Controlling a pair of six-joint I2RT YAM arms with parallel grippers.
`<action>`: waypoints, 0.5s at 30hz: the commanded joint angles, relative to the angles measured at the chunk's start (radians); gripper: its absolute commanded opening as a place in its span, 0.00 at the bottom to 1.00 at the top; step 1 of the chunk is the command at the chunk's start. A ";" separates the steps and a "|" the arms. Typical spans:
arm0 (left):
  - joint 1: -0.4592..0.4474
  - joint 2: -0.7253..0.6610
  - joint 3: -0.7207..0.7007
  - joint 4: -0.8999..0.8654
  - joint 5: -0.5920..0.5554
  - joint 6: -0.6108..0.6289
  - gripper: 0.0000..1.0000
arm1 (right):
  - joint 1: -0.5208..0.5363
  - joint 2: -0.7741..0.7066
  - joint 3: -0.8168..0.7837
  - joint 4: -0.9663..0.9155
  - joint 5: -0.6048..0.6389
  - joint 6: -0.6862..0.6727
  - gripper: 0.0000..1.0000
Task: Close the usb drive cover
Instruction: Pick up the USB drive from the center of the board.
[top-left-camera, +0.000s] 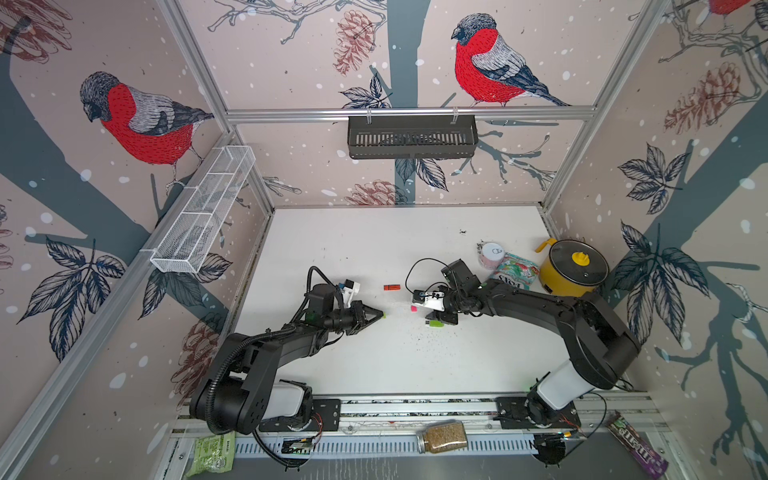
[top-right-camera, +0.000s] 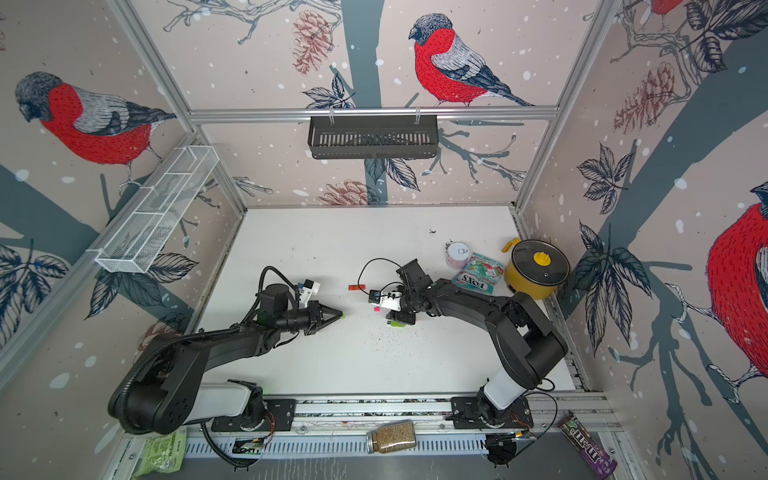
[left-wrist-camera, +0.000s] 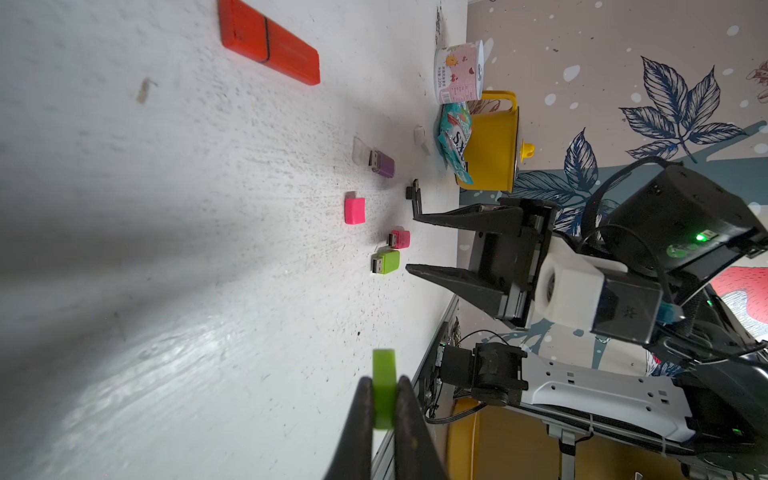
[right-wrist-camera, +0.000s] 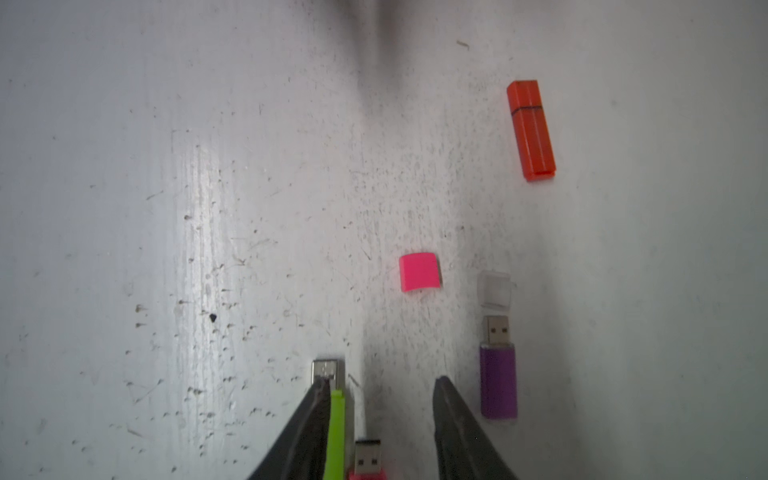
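Jaws of the right gripper (right-wrist-camera: 380, 382) stand apart, near the pink cap (right-wrist-camera: 419, 271). Green drive (right-wrist-camera: 335, 428) lies on the table (right-wrist-camera: 124, 166) just beside one finger (a pink drive (right-wrist-camera: 366, 457) sits between the two), its long axis along that finger, plug pointing away from the gripper. Left gripper (left-wrist-camera: 384, 384) is clamped on the green cap (left-wrist-camera: 383, 363), well apart from the pink cap.
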 joint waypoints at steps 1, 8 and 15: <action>0.000 0.005 0.010 0.000 0.002 0.015 0.05 | 0.001 -0.008 -0.009 -0.046 0.013 -0.013 0.42; -0.001 0.011 0.012 -0.003 0.003 0.018 0.05 | 0.015 -0.018 -0.039 -0.058 0.067 0.000 0.40; -0.001 0.012 0.013 -0.003 0.006 0.019 0.05 | 0.009 0.006 -0.049 -0.045 0.083 0.004 0.39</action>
